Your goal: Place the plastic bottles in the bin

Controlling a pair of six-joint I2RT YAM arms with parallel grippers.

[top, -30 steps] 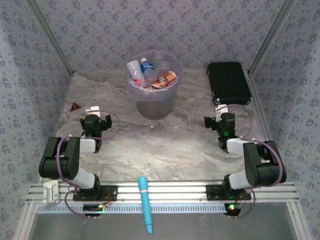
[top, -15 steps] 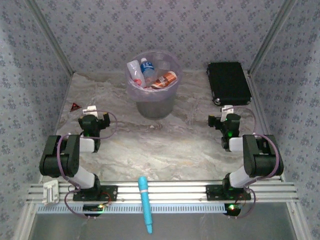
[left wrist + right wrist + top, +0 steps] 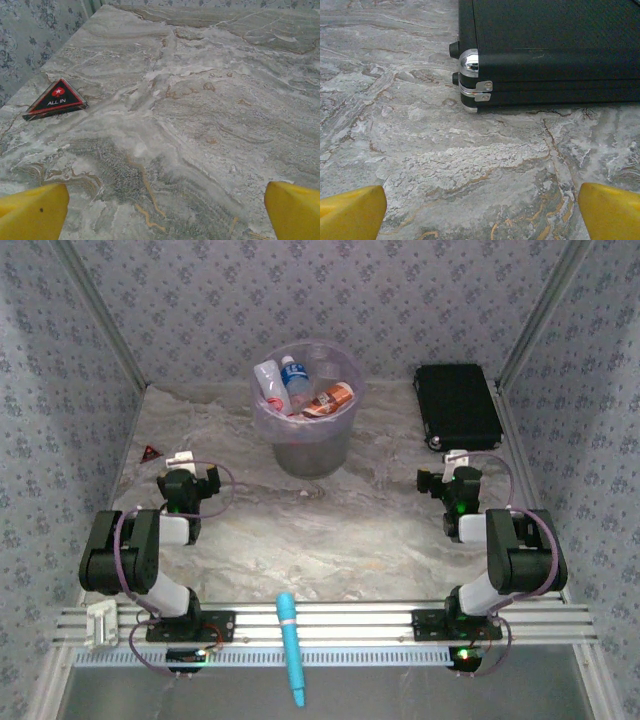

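Note:
The bin (image 3: 306, 430) is a round, translucent pale-purple wastebasket at the back centre of the table. Inside it lie plastic bottles: a white one (image 3: 269, 381), one with a blue label (image 3: 296, 383) and one with an orange label (image 3: 331, 400). My left gripper (image 3: 189, 470) hangs low over the table's left side, open, with its yellow fingertips (image 3: 33, 212) wide apart over bare marble. My right gripper (image 3: 451, 468) is on the right, open too; its fingertips (image 3: 612, 210) frame bare table just short of the black box.
A flat black box (image 3: 458, 404) (image 3: 555, 50) lies at the back right, close ahead of the right gripper. A small red-and-black triangle (image 3: 150, 452) (image 3: 56, 98) marked ALL IN sits by the left wall. A light-blue pen-shaped tool (image 3: 291, 646) rests on the front rail.
The right arm has moved only a little, and its gripper has shifted slightly right. The left arm has barely moved. Both grippers stay open.

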